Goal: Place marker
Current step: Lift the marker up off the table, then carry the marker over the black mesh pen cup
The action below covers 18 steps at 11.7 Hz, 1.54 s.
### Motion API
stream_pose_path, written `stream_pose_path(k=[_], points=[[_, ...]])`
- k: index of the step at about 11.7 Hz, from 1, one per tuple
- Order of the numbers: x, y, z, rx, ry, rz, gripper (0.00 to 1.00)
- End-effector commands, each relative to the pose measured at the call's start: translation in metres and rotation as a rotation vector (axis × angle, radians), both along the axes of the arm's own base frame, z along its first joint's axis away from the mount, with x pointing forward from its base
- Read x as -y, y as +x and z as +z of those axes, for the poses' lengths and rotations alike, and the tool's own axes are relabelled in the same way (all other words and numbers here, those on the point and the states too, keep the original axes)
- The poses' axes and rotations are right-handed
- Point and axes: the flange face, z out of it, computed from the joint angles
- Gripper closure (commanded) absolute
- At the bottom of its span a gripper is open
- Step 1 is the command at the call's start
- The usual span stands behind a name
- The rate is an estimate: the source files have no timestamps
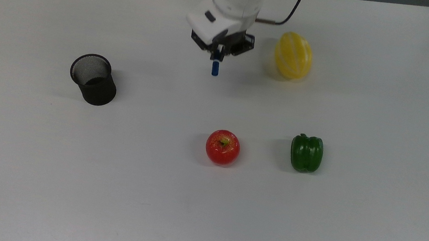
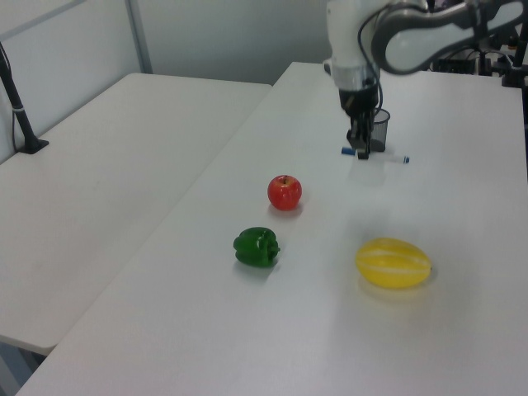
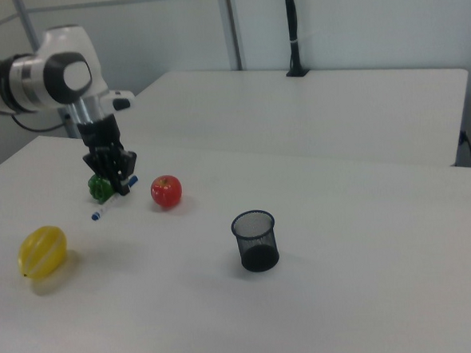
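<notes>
- The marker point(image 2: 375, 154) hung level above the worktop point(image 1: 69, 168), pinched near its blue cap by the tool point(image 2: 360, 151).
- No writing on it was readable.
- The cup point(image 1: 94, 79) stood well apart.

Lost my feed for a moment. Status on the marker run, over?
Gripper shut on marker, held level, clear above the table. Mesh cup upright, open, to the top view's left. Nothing between them; fruit sits aside.
</notes>
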Motion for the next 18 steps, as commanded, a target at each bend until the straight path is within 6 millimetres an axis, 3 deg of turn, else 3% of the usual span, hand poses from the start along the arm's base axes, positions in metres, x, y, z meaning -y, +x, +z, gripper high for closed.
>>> stream_pose_path(k=[1, 2, 5, 6, 8, 12, 13, 14, 18], points=[[0.002, -0.015, 0.078, 0.004, 0.001, -0.005, 0.89], [0.003, -0.022, 0.099, -0.005, 0.014, 0.014, 0.89], [0.014, -0.025, 0.108, -0.01, 0.012, 0.019, 0.89], [0.027, -0.023, 0.109, -0.013, 0.011, 0.024, 0.89], [0.071, -0.017, 0.113, -0.011, 0.008, 0.022, 0.89], [0.186, -0.011, 0.111, -0.022, 0.003, -0.012, 0.89], [0.206, -0.011, 0.111, -0.016, 0.021, -0.012, 0.89], [0.22, -0.01, 0.117, 0.021, 0.029, -0.027, 0.89], [0.235, 0.0, 0.119, 0.121, 0.024, -0.049, 0.88]])
